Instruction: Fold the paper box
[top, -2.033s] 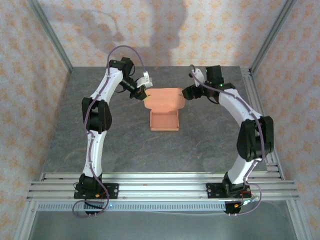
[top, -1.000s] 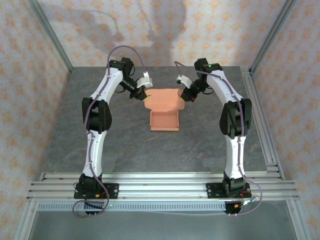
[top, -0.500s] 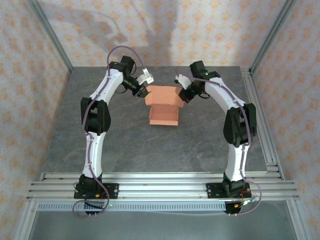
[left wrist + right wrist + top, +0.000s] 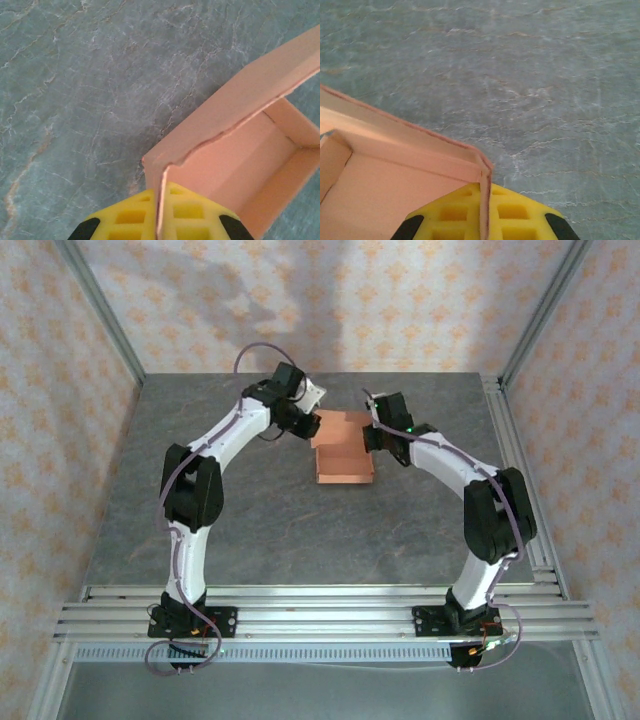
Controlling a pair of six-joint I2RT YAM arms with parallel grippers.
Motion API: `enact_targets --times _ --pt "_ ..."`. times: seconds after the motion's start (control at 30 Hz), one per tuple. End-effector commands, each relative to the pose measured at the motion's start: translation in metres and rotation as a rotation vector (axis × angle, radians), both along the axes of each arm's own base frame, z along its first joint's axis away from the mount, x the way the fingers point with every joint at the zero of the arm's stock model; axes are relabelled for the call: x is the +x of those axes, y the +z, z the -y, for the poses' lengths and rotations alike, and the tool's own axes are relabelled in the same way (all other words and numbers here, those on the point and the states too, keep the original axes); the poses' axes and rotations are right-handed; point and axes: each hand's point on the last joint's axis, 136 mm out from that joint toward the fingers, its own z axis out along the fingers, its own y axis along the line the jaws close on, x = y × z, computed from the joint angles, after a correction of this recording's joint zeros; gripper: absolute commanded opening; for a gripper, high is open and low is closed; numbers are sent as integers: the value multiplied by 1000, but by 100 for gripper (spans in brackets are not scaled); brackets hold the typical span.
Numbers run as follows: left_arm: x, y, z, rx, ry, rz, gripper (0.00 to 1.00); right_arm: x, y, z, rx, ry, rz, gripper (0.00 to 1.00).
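Observation:
The paper box [image 4: 343,462] is a salmon-orange open tray with a raised back flap, standing on the grey table slightly behind centre. My left gripper [image 4: 311,426] is shut on the flap's left side wall. In the left wrist view the card edge [image 4: 161,200] runs thin between the yellow fingertips [image 4: 131,215], and the box's open inside [image 4: 240,150] lies to the right. My right gripper [image 4: 372,436] is shut on the right side wall. The right wrist view shows the box corner [image 4: 482,167] pinched between yellow pads [image 4: 515,212], with the box [image 4: 390,185] to the left.
The grey marbled table [image 4: 250,520] stretches around the box. Aluminium rails [image 4: 320,610] cross the near edge where both arm bases are bolted. Slanted frame posts [image 4: 100,320] and patterned walls close in the left, right and back sides.
The left gripper has shifted slightly to the right, carrying the box with it. The left arm has stretched out further across, and the right arm has folded in closer to the box.

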Motion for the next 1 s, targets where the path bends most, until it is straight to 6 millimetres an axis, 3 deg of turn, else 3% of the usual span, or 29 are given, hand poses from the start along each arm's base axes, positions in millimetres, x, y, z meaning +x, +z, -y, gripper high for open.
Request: enact_targets --times 0.0,0.33,0.97 --pt "18 23 15 -74 164 104 0 22 77 -13 204 -134 304 0" --pt "31 25 17 -106 339 159 0 5 74 -14 314 -221 461 0" --pt "19 -4 17 -85 370 186 0 -7 29 -10 320 -230 487 0"
